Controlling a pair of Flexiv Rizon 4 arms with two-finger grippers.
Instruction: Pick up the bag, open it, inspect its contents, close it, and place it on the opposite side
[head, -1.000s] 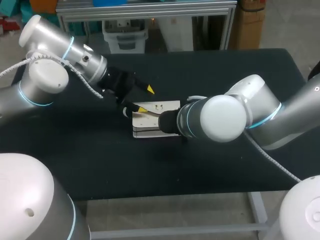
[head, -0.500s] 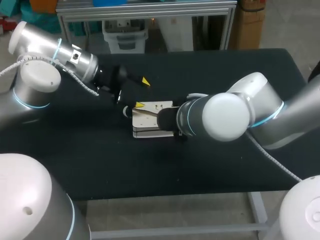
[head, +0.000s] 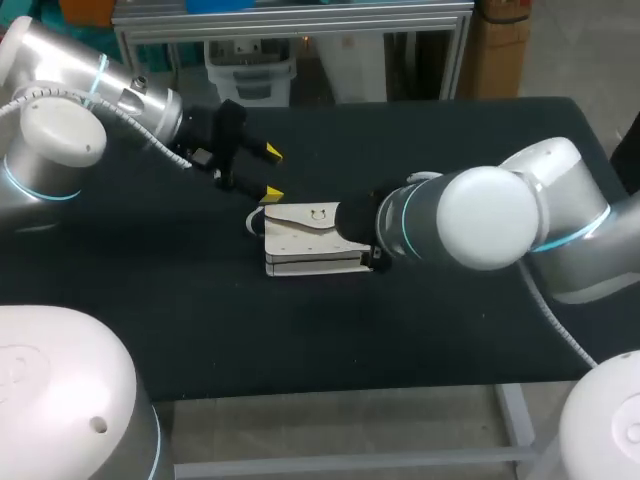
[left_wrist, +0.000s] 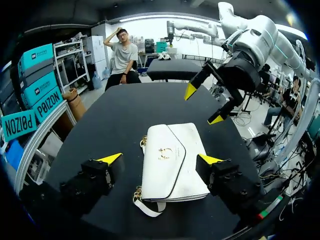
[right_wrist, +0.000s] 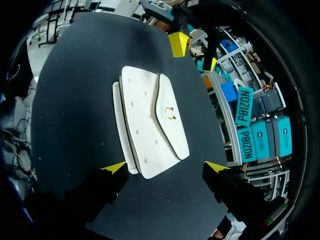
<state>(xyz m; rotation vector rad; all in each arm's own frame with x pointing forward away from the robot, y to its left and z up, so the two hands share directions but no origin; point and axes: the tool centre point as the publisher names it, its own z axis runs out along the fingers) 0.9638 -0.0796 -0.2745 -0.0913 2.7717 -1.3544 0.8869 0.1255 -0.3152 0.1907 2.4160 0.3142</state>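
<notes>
Black table (head: 180, 300) is carrying the white bag (head: 305, 235), lying flat near the middle, flap down over the gold clasp (left_wrist: 164, 153). On the far-left side my left gripper (left_wrist: 160, 159) is hanging wide, aimed at the bag and touching nothing. Over the opposite end my right gripper (right_wrist: 165, 166) is hovering wide, also clear of it. Reading this as the bag handled and let go: both open grippers are rising and backing away from it, next withdrawing further. Flap is hiding the contents; head camera isn't showing my right fingers, the arm is blocking them.
</notes>
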